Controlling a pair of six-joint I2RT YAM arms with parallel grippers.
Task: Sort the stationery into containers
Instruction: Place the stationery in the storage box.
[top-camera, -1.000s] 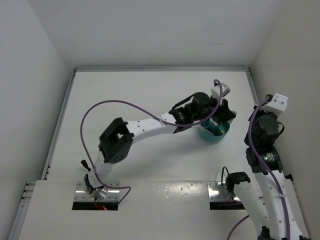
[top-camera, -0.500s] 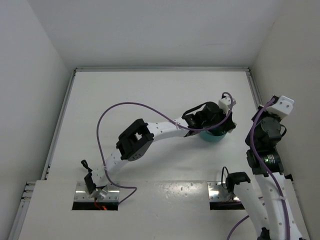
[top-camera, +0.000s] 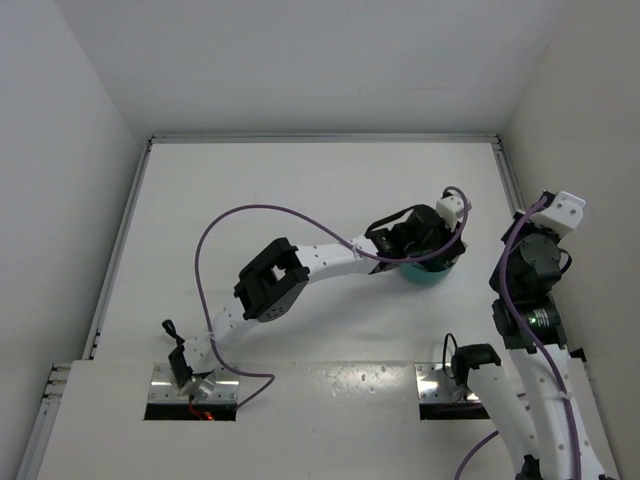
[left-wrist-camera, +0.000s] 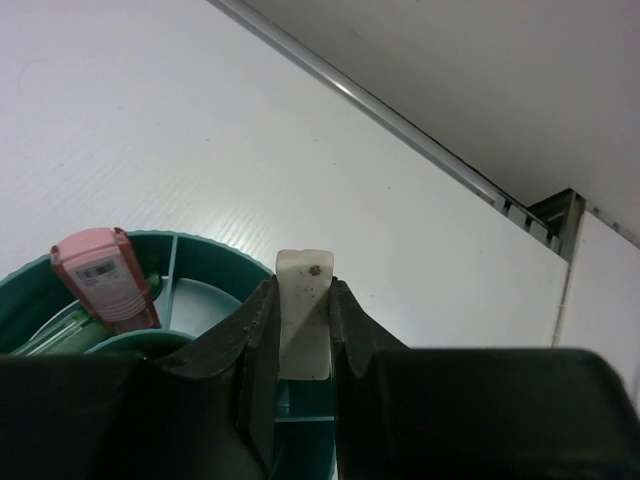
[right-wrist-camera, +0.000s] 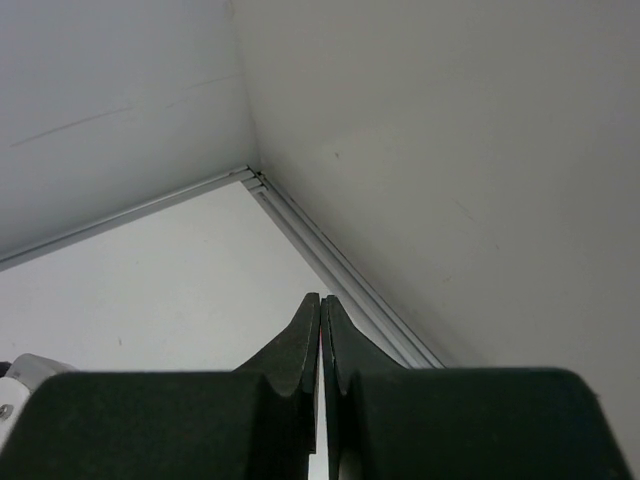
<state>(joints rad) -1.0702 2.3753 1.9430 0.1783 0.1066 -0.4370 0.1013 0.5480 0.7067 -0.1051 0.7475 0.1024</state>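
Eraser (left-wrist-camera: 303, 315), a small flat off-white slab with a brown speck near its top, stands upright between the two dark fingers (left-wrist-camera: 258, 340) of the left gripper (left-wrist-camera: 303, 290), which are clamped against its two long sides. Its upper end pokes out past the fingertips. From the left wrist view we place it over the right-hand far rim of the teal cup (left-wrist-camera: 215, 248), above one of the divided compartments, though we cannot tell whether it touches the plastic. In the compartment to the left a pink marker (left-wrist-camera: 105, 278) with a barcode label leans upright against the rim, and something pale green (left-wrist-camera: 60, 328) lies beside it, too hidden for us to name. From above, the left arm (top-camera: 320, 255) reaches across to the cup (top-camera: 425, 275) on the right side of the table, its wrist covering most of the cup, with a purple cable (top-camera: 260, 210) arching over it. The right gripper (right-wrist-camera: 320, 330) is raised clear of the surface, fingers pressed together on nothing, pointing towards the far right corner. We see a plain white table (top-camera: 300, 190), edged by a metal rail (left-wrist-camera: 400, 120) and enclosed by white walls (top-camera: 300, 60).
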